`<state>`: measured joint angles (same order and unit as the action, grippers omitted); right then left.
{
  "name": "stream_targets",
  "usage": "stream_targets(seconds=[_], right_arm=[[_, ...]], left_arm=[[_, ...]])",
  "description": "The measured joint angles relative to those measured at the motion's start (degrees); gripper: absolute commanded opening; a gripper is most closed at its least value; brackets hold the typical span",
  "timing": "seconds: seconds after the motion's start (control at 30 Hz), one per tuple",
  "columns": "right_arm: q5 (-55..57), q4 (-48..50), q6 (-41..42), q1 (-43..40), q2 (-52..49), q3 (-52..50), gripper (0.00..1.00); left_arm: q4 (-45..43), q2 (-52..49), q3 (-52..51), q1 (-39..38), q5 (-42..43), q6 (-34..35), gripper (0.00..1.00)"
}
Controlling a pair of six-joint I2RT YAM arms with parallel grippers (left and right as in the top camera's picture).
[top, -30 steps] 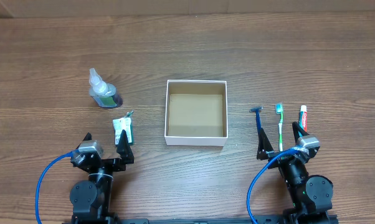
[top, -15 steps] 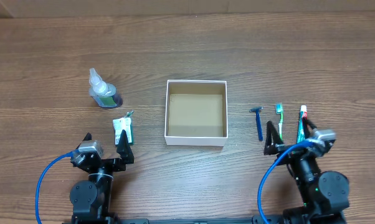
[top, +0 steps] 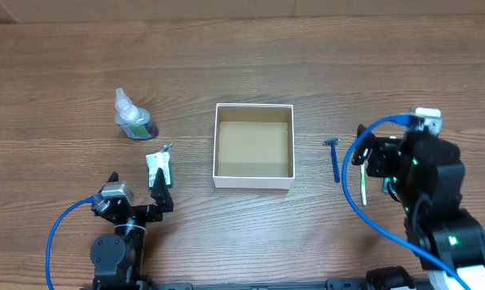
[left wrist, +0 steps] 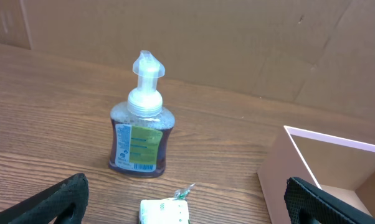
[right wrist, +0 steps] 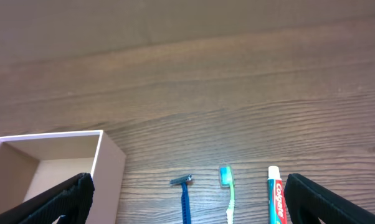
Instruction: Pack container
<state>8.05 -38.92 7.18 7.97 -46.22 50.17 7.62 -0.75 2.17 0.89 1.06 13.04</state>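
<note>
1. The counter was brown wood grain, with plain cardboard panels standing behind its far edge.
2. The container [top: 254, 150] sat at the counter's middle, about halfway between the left and right edges, open side up with nothing in it.
3. You could have judged it light and fairly stiff. Its thin card walls would probably dent under a hard pinch, and its flat base would likely slide if bumped. The best hold looked to be one wall's rim near a corner, with a finger on each side.
4. Your left claw [left wrist: 189, 204] was spread wide and empty, near the front edge toward the left corner. The container lay ahead and to its right, apart from it. A white packet [left wrist: 166, 211] lay just ahead, with a soap bottle [left wrist: 141, 134] beyond.
5. Your right claw [right wrist: 189, 206] was likewise spread and empty, toward the right edge. The container lay off to its left, while the razor [right wrist: 185, 196], toothbrush [right wrist: 228, 193] and toothpaste [right wrist: 275, 198] lay directly ahead.
</note>
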Motion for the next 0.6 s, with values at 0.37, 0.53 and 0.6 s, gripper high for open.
stream_targets(seconds=[0.37, 0.53, 0.6], right_arm=[[2.8, -7.0, 1.4, -6.3, -11.2, 0.1, 1.0], [-3.1, -6.7, 2.7, -22.3, -17.2, 0.2, 1.0], [-6.0, -6.7, 3.0, -26.6, -20.2, 0.3, 1.0]], left_arm=[[0.0, 0.0, 0.0, 0.0, 0.0, 0.0, 1.0], [0.0, 0.0, 0.0, 0.0, 0.0, 0.0, 1.0], [0.0, 0.0, 0.0, 0.0, 0.0, 0.0, 1.0]])
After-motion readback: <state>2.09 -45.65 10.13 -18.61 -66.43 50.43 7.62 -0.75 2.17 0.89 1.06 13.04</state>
